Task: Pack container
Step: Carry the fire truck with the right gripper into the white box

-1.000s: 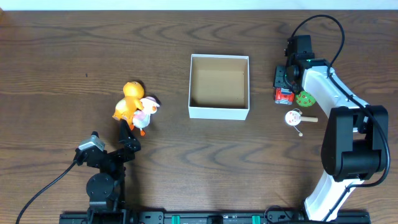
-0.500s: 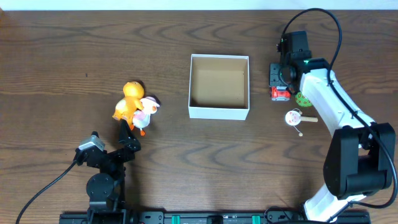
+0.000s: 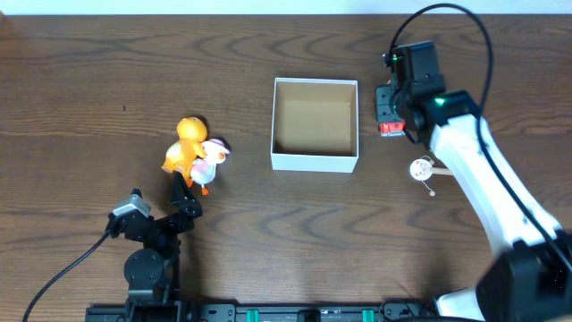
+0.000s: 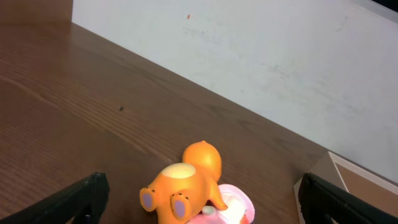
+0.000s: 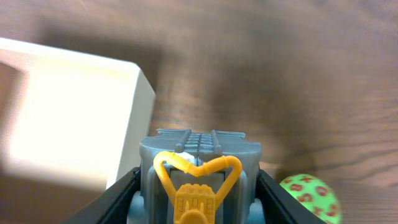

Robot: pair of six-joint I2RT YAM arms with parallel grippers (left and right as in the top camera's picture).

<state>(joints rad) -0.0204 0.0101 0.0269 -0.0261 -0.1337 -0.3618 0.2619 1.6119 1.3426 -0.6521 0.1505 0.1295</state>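
**Right gripper carrying a toy, just off the container's right wall**

Overhead: container (image 3: 315,162) sits mid-table, square, white walls, tan floor showing. Right gripper (image 3: 390,114) is just beside its right wall, level with the far half of the box, with a narrow strip of table between them. The gripper is clamped on a grey and red toy (image 3: 390,128). A white round toy on a stick (image 3: 422,168) lies on the table nearer the robot, beside the right arm. Left gripper (image 3: 185,197) is well apart from the container, low on the left side of the table. An orange toy (image 3: 185,143) and a pink toy (image 3: 211,161) lie touching each other just beyond it

Left wrist: both fingers (image 4: 81,196) sit at the frame edges, spread wide, gripping nothing. The orange toy lies on the table ahead between them, with the pink one touching it on the right side. A corner of the container (image 4: 348,171) shows at the right edge

Right wrist: the grey toy body with a yellow heart-shaped wire sits between the two fingers (image 5: 121,199), which press its sides. The container's white corner (image 5: 134,118) is ahead and left of the toy, blurred. A green spotted ball (image 5: 309,194) lies on the table at lower right
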